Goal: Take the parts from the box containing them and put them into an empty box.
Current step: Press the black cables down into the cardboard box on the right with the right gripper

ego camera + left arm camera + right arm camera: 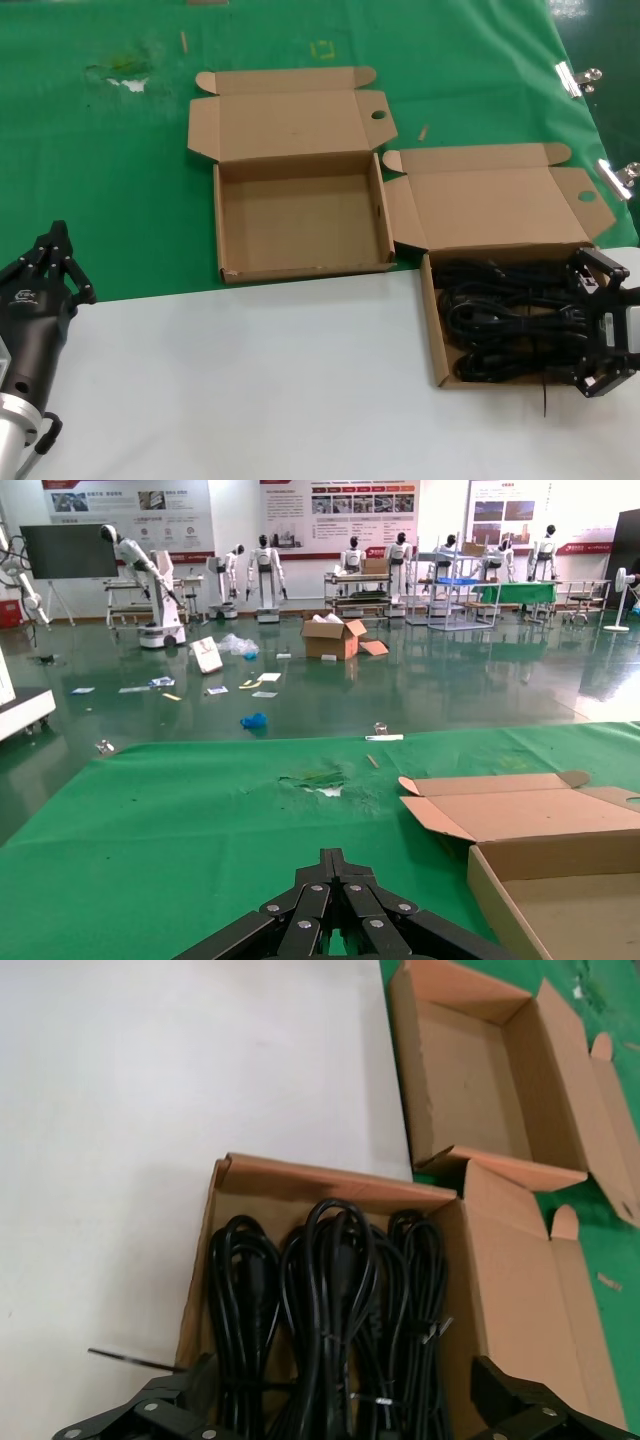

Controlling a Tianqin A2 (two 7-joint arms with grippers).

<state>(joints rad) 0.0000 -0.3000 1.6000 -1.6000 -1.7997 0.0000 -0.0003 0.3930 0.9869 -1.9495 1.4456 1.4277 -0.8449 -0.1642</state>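
Observation:
Four bundled coils of black power cables (pixel 510 320) (pixel 330 1300) lie side by side in the box containing them (pixel 432 335) (pixel 320 1178), at the right on the white table. My right gripper (pixel 588 322) (pixel 345 1405) is open over that box's right end, its fingers straddling the coils without gripping any. The empty box (pixel 300 225) (pixel 470 1070) (pixel 560 900) sits on the green cloth at the middle, its lid, with a round hole, folded back. My left gripper (pixel 55 250) (pixel 335 865) waits shut at the lower left, away from both boxes.
Two metal binder clips (pixel 575 78) (pixel 620 178) hold the green cloth (pixel 100 180) at the right edge. The cloth has a torn spot (pixel 125 78) at the far left. A thin black wire (pixel 543 400) sticks out beside the cable box.

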